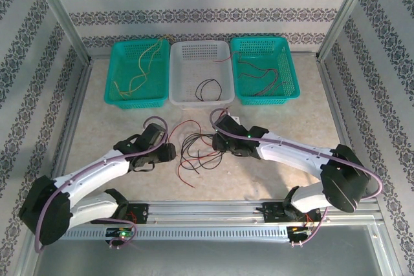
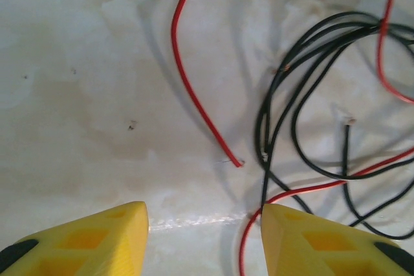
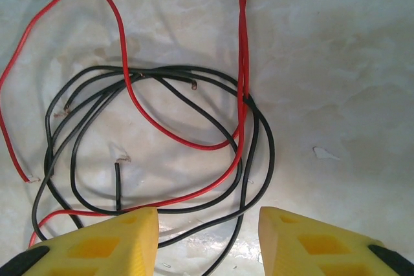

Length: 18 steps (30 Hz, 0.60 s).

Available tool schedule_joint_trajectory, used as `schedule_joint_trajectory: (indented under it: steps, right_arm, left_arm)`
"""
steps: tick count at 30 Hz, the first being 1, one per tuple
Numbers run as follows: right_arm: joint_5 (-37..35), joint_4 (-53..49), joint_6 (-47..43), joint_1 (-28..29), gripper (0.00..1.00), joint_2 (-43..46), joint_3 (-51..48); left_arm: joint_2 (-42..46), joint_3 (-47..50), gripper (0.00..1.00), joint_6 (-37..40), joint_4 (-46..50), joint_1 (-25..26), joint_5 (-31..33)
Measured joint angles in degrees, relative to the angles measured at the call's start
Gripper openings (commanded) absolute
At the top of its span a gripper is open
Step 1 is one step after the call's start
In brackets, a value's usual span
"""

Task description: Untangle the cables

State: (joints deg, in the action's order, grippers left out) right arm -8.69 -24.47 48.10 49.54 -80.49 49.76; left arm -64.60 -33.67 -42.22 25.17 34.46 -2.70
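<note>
A tangle of red and black cables (image 1: 197, 150) lies on the table between my two grippers. My left gripper (image 1: 171, 153) is at its left edge and my right gripper (image 1: 218, 143) at its upper right. In the left wrist view the left gripper (image 2: 204, 237) is open over bare table; a red cable (image 2: 249, 224) runs along its right finger's inner edge, and black loops (image 2: 294, 95) lie beyond. In the right wrist view the right gripper (image 3: 208, 240) is open, with black cable strands (image 3: 259, 153) passing loosely between its fingers and a red cable (image 3: 240, 95) looping ahead.
Three baskets stand in a row at the back: a green basket (image 1: 136, 103) holding yellow cables (image 1: 143, 69), a white basket (image 1: 202, 100) with a black cable (image 1: 208, 88), and a second green basket (image 1: 266, 99) with red cables (image 1: 259, 79). Metal frame rails border the table.
</note>
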Motion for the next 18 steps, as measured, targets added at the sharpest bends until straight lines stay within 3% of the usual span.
schedule_joint_trajectory:
  steps: [8, 18]
  right_arm:
    - [-0.1, 0.5, 0.0, 0.2, 0.45, 2.2, -1.6]
    - [-4.0, -4.7, -4.2, -2.1, 0.48, 21.3, -0.6]
  left_arm:
    - [-9.3, -2.0, 0.48, 0.0, -2.6, 0.0, 0.4]
    - [-17.6, -4.2, 0.44, -0.1, -7.0, 0.0, 1.7]
